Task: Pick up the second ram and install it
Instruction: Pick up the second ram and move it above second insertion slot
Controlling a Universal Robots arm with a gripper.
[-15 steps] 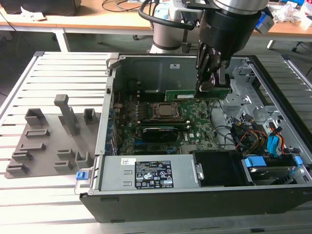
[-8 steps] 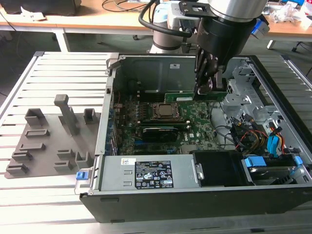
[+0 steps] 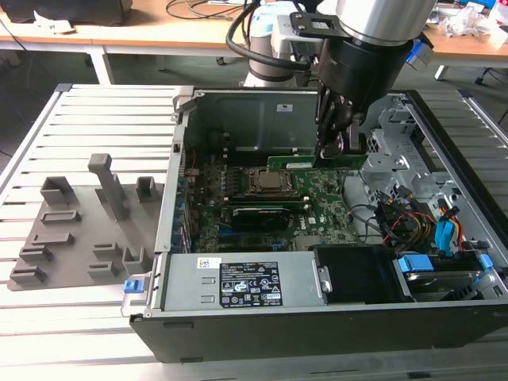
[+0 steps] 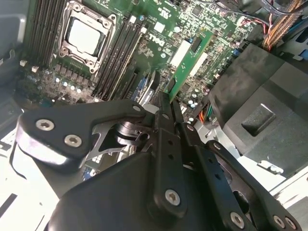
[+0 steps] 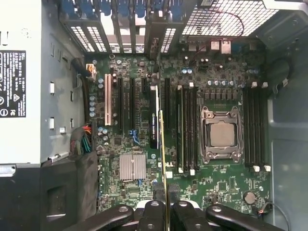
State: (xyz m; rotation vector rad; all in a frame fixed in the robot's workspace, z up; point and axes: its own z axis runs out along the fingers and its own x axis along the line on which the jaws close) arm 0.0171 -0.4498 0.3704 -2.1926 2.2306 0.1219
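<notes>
The second ram is a long green stick held on edge above the motherboard inside the open computer case. My gripper is shut on one end of it. In the second wrist view the second ram sticks out from my gripper over the board, beside the processor socket. The first wrist view shows the second ram edge-on, running out from my gripper, between the black card and the memory slots next to the processor socket.
The case's power supply lies along the near side, with drive bays and cables at the exterior view's right. A grey holder plate with blocks rests on the slatted table at the exterior view's left. A black shroud is close to the gripper.
</notes>
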